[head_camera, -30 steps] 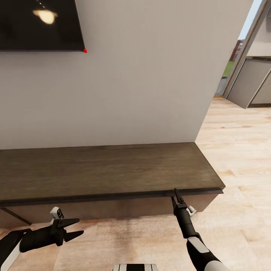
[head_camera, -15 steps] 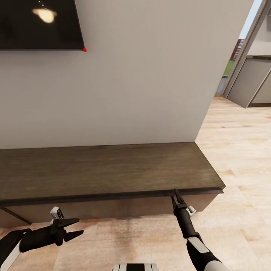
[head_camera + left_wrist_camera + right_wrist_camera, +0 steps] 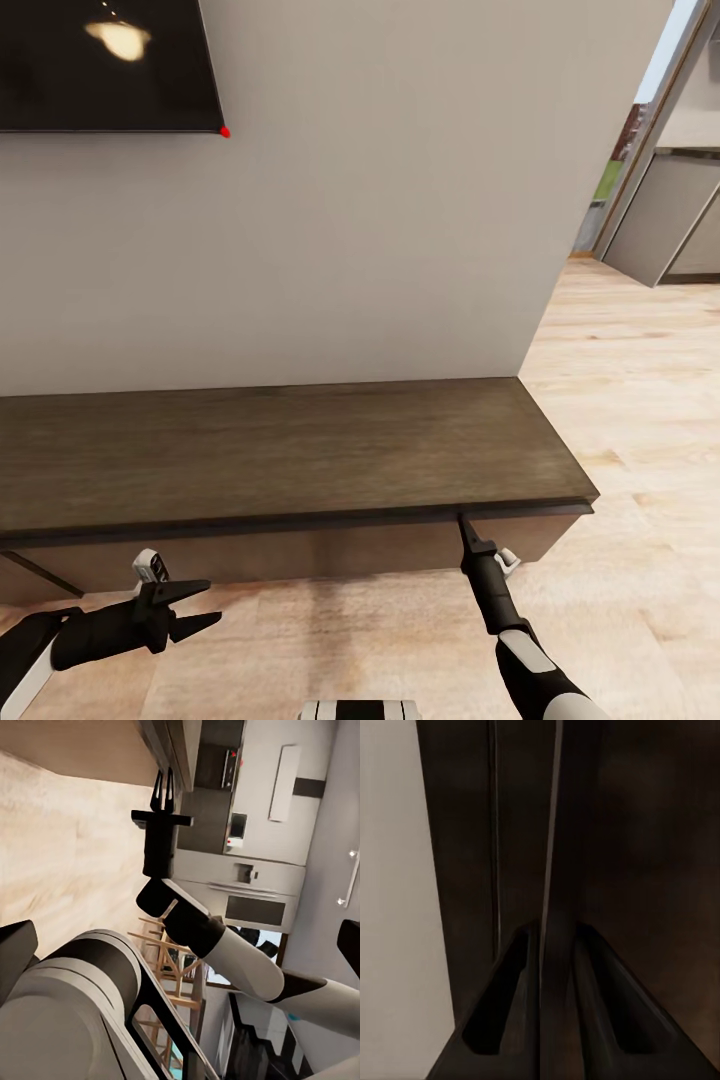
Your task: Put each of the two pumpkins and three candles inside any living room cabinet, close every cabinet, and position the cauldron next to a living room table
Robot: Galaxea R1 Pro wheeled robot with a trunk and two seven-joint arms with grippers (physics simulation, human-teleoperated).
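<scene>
The long, low dark-brown wooden cabinet (image 3: 290, 460) spans the lower middle of the frame. The black right gripper (image 3: 463, 523), fingers nearly together, touches its top-front edge. The left gripper (image 3: 205, 606) hovers spread apart at lower left.

Right arm reaches forward to the cabinet (image 3: 300, 450), forearm angled up, right gripper (image 3: 464, 525) tip at the front edge just under the top slab; fingers (image 3: 510, 1005) close together with only a thin gap, straddling the edge seam in the wrist view. Left arm is low in front of the cabinet, apart from it, forearm lying roughly parallel to the cabinet front and pointing toward the right arm. Left gripper (image 3: 200, 608) has its jaws spread, nothing between them.
</scene>
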